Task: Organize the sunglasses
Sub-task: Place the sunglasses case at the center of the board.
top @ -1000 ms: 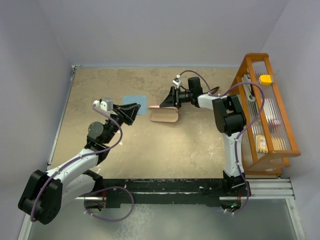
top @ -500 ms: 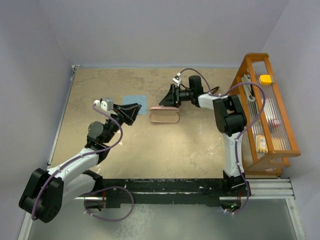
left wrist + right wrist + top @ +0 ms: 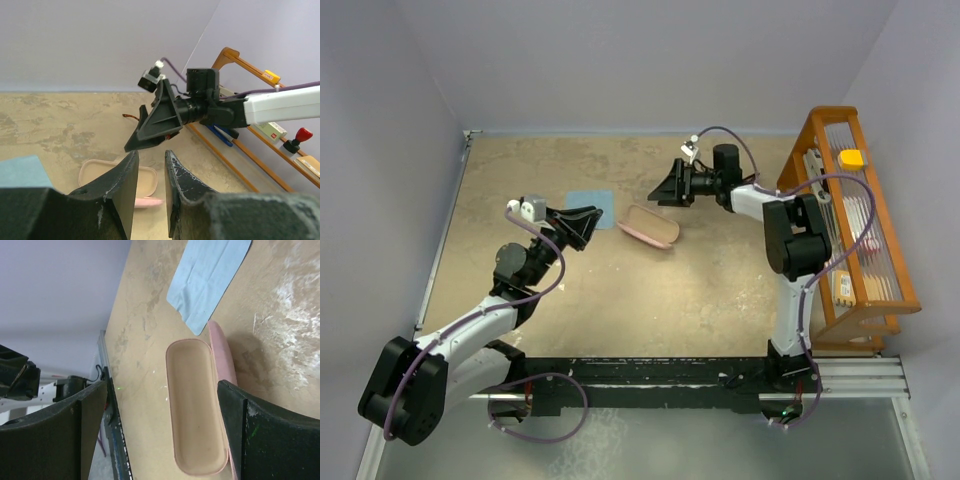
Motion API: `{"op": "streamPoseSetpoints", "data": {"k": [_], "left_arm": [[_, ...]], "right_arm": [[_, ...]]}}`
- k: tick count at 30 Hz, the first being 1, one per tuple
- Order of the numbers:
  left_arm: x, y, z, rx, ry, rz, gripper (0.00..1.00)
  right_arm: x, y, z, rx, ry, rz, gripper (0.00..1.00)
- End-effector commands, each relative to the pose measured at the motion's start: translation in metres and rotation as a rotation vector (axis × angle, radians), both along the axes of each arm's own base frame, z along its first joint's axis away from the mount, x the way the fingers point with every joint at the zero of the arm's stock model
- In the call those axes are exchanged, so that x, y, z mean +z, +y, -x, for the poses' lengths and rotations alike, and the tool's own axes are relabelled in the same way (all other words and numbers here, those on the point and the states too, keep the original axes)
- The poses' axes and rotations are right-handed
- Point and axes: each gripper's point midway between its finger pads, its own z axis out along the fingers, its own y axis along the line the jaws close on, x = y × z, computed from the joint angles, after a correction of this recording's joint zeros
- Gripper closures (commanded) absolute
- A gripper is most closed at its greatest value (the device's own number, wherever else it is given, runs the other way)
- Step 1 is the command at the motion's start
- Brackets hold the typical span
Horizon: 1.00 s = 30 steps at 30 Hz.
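Brown-framed sunglasses peek out behind the right end effector — spread wide, empty.

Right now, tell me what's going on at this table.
The right tool hovers wide open just beyond the pink case, which lies open and empty on the table. The left tool hangs to the case's left, its fingers nearly together and holding nothing. A light blue cloth lies flat near the case. Neither tool is touching anything.
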Motion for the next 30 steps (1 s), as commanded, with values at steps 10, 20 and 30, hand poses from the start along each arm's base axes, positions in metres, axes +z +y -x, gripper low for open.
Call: {"op": "streamPoseSetpoints", "data": {"k": [10, 20, 30], "left_arm": [[0.010, 0.005, -0.002, 0.012, -0.030, 0.043, 0.75], [0.007, 0.003, -0.004, -0.001, -0.016, 0.064, 0.75], [0.006, 0.003, -0.004, -0.004, -0.013, 0.063, 0.75]], "right_arm": [[0.029, -0.042, 0.016, -0.236, -0.175, 0.265, 0.30], [0.000, -0.062, 0.061, -0.306, -0.129, 0.366, 0.82], [-0.034, -0.063, 0.070, -0.279, -0.053, 0.427, 0.98]]}}
